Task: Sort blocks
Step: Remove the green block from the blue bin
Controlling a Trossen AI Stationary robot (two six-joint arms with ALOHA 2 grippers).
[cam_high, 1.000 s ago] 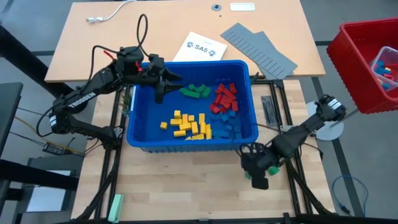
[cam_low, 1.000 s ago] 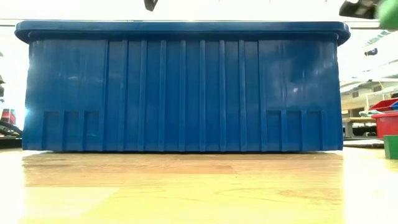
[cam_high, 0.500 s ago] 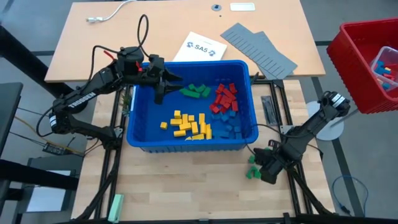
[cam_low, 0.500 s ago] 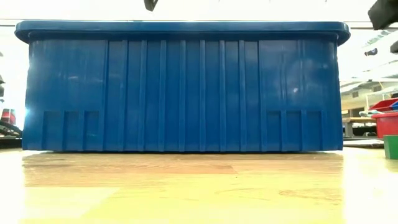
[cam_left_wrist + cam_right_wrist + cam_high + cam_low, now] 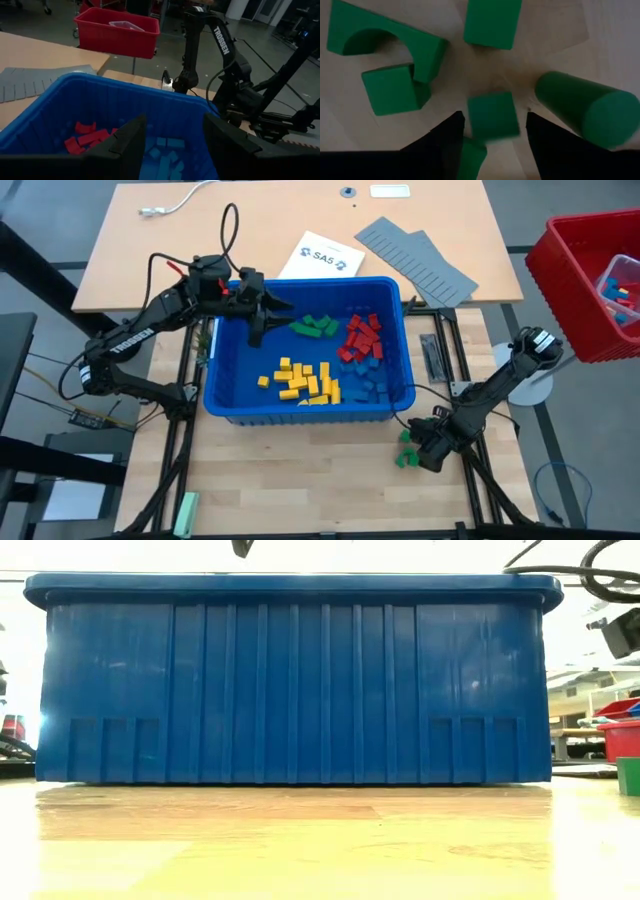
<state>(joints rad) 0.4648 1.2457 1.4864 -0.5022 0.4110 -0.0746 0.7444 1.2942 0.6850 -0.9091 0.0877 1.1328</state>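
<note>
Bench [image 5: 300, 490]: pale wood, lower half of the high view; carries the bin and a small green pile at lower right.
Blue bin [image 5: 225, 375]: centre of frame; it serves as the sorting tray, so colours sit in separate patches.
Red bin [image 5: 560, 290]: right edge of the high view, off the bench, some blocks inside.
Left arm: reaches in from the left; left gripper [image 5: 268, 312] hangs over the bin's upper-left corner, jaws spread, nothing between them. Judged to be waiting.
Right arm: comes in from the right; right gripper [image 5: 425, 448] is low over the bench just outside the bin's lower-right corner, jaws spread, straddling a green cube [image 5: 493, 116] without pinching it.
Yellow blocks [image 5: 300, 380]: lower middle of the bin.
Red blocks [image 5: 362, 337]: upper right of the bin.
Blue blocks [image 5: 372, 383]: below the red ones, hard to see against the floor of the bin.
Green blocks [image 5: 315, 326]: upper middle of the bin.
Green pile [image 5: 404, 452]: on the bench beside the right gripper; wrist view shows an arch [image 5: 385, 37], a cylinder [image 5: 582, 107] and cubes, apparently greens collected outside the bin.
</note>
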